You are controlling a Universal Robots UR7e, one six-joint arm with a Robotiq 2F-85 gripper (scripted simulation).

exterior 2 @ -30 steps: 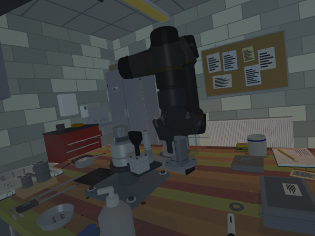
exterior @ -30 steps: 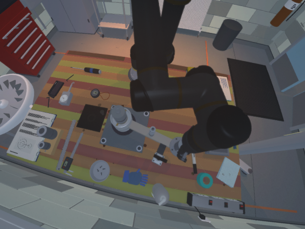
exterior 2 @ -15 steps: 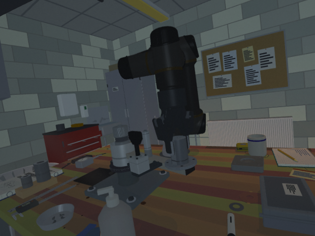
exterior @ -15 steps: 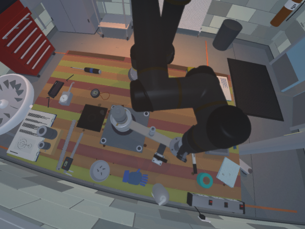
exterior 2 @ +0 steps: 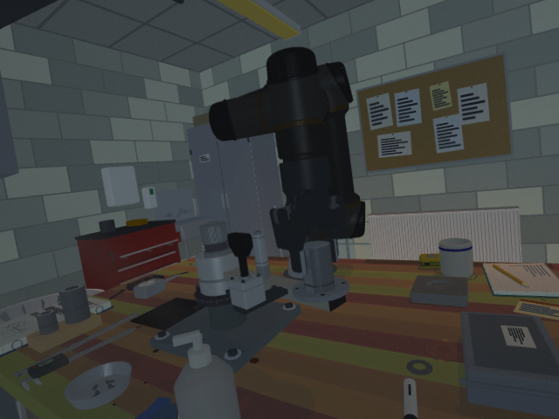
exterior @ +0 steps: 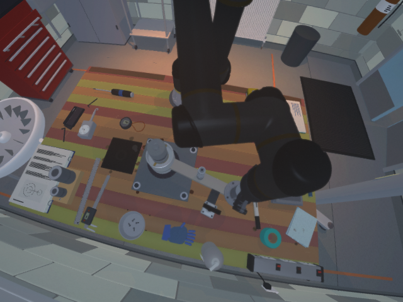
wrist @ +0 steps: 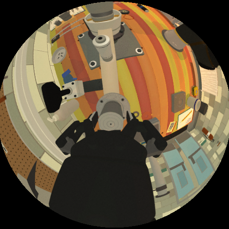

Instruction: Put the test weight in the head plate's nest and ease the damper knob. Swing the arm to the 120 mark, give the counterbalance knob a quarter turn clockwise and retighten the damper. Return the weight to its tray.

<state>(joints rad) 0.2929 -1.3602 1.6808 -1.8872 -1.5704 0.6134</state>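
The head plate [exterior: 231,191] at the end of the swing arm is largely hidden by my wrist in the side camera. The grey cylindrical test weight [exterior 2: 318,263] [wrist: 110,117] stands upright in the plate's nest. The arm [exterior: 192,174] runs back to the pivot column [exterior: 158,156] on its grey base plate, with a small knob [exterior: 201,171] [wrist: 103,45] partway along. A black-handled lever on a white block [exterior 2: 244,279] [wrist: 62,93] sits beside the arm. The weight's grey tray [exterior 2: 439,290] [wrist: 178,101] lies empty to one side. My gripper [wrist: 110,119] [exterior 2: 311,264] straddles the weight, open and holding nothing.
A grey lidded box lies near the bench's right edge. A soap bottle [exterior 2: 205,383], a dish of screws [exterior: 131,225], calipers [exterior: 89,208], a blue glove [exterior: 179,234], a tape roll [exterior: 270,237] and a power strip [exterior: 284,267] lie along the near edge. A mug [exterior 2: 455,257] stands behind the tray.
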